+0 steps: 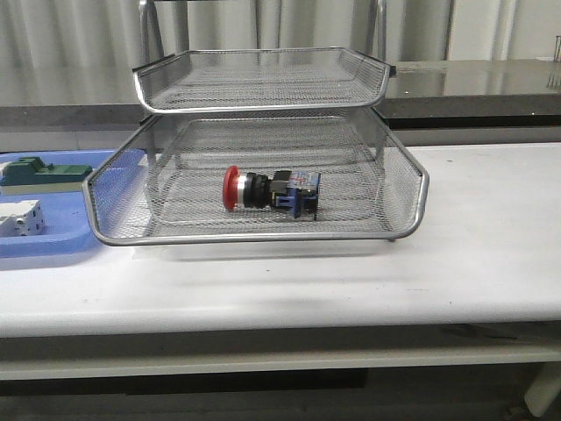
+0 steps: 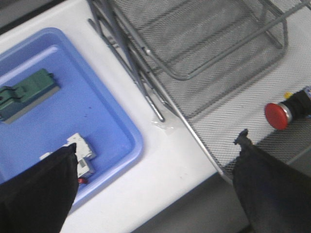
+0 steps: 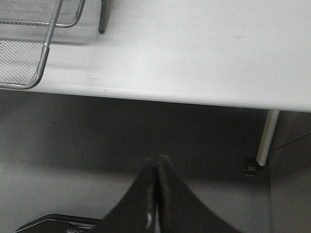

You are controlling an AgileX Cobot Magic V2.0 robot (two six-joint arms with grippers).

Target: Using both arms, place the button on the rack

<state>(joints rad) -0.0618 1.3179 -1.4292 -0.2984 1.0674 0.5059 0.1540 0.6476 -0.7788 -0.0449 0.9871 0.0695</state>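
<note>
button: lying on its side in the pulled-out lower tray of the rack, red cap pointing at the blue tray
blue tray: just left of the rack, holds a green block and a white dotted block
left gripper: fingers spread wide, holding nothing, above the table edge between blue tray and rack
right gripper: fingers pressed together, empty, out past the table edge

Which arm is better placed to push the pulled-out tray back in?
Left, probably. Its open gripper hangs by the rack tray holding the button; the right gripper is shut, off the table edge.
</note>
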